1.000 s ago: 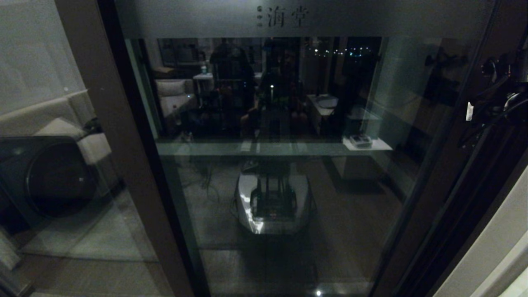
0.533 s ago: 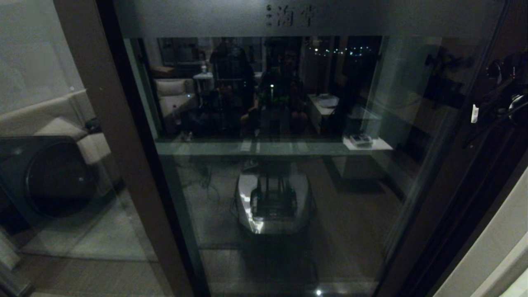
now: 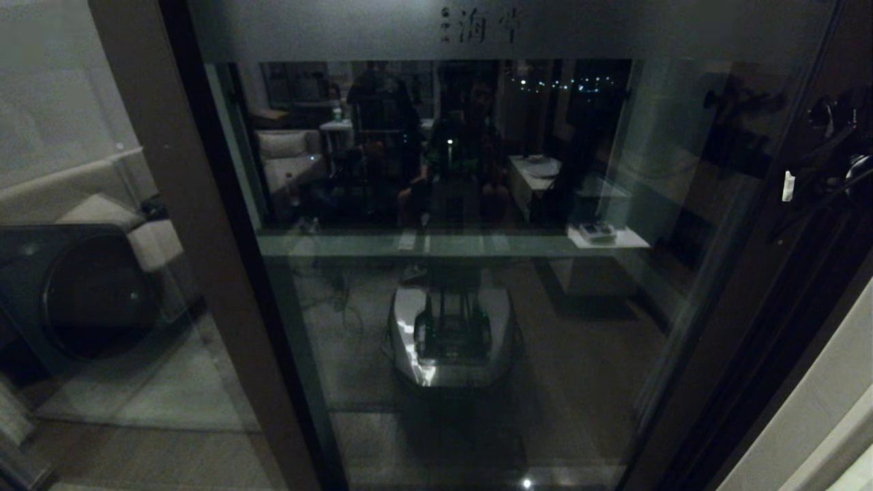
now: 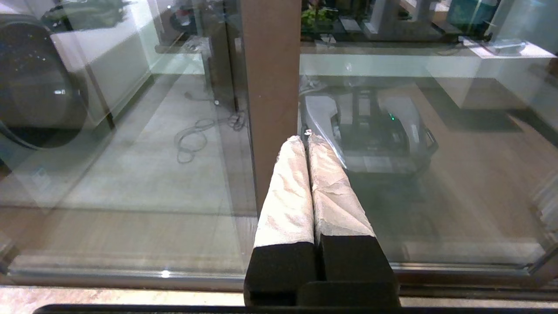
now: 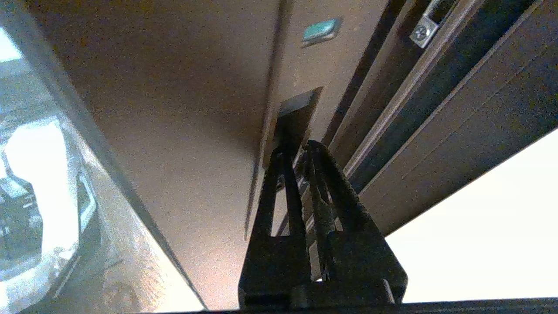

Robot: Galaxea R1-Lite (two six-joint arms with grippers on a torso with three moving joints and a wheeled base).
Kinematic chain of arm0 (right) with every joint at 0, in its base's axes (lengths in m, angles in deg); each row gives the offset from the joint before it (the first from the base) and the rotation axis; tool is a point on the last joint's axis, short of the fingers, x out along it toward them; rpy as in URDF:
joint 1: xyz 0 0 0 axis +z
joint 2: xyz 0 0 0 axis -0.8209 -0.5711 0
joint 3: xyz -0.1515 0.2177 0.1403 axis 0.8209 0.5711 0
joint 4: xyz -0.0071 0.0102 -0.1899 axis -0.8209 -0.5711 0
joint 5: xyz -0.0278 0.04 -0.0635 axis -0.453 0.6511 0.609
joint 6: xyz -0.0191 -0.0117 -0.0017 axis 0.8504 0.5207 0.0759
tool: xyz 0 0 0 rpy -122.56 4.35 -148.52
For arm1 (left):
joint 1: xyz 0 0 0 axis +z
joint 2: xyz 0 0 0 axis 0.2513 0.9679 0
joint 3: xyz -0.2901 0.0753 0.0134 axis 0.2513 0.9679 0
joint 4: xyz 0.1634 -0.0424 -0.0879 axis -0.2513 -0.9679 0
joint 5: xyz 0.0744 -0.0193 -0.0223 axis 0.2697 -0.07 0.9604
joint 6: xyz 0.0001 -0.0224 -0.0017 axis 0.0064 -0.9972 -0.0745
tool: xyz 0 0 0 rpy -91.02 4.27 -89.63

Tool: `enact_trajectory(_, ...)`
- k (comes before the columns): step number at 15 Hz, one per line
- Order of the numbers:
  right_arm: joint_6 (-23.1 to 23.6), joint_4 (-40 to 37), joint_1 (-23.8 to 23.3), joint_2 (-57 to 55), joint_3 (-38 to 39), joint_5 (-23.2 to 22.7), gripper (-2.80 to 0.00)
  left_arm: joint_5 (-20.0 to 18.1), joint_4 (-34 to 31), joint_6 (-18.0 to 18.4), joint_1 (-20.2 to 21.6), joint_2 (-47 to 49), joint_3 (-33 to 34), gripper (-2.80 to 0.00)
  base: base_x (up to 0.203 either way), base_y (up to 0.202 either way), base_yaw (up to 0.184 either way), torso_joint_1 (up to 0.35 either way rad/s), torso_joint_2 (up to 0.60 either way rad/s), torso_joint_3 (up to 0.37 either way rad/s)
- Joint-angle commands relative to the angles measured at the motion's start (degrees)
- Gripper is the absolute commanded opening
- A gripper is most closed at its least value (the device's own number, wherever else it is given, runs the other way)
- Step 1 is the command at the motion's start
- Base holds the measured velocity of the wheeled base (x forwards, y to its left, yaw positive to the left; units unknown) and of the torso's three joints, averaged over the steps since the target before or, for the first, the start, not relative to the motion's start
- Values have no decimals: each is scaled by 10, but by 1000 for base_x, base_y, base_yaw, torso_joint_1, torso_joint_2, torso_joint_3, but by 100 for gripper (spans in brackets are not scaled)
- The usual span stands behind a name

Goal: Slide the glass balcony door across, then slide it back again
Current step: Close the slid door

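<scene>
Glass balcony door (image 3: 477, 204): fills centre of head view, handle stile at right edge near the jamb.
Right gripper (image 5: 301, 150): fingers nearly together, tips in the recessed slot handle (image 5: 298, 111), clasping nothing.
Left gripper (image 4: 307, 139): closed, empty, parked low.
Progress: door looks almost shut; stage uncertain.

The floor (image 4: 130, 183) beyond the closed tips of the left gripper (image 4: 305, 140) is pale wood-grain, seen through glass. A loose coil of cable (image 4: 198, 137) lies on it just beyond and to one side of the gripper, and a dark round-fronted appliance (image 4: 30, 87) stands further off on that same side. A white low shelf (image 4: 501, 52) stands well apart on the gripper's other side.
</scene>
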Motion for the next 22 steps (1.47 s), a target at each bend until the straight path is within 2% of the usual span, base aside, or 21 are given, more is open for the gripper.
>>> enact_trajectory(1, 0, 0, -1, 0, -1, 1, -280, 0, 0, 0, 0, 0, 0, -280, 0, 0, 0, 0, 0, 0)
enact_trajectory(22, 0, 0, -33, -18, -34, 0, -280, 0, 0, 0, 0, 0, 0, -280, 0, 0, 0, 0, 0, 0)
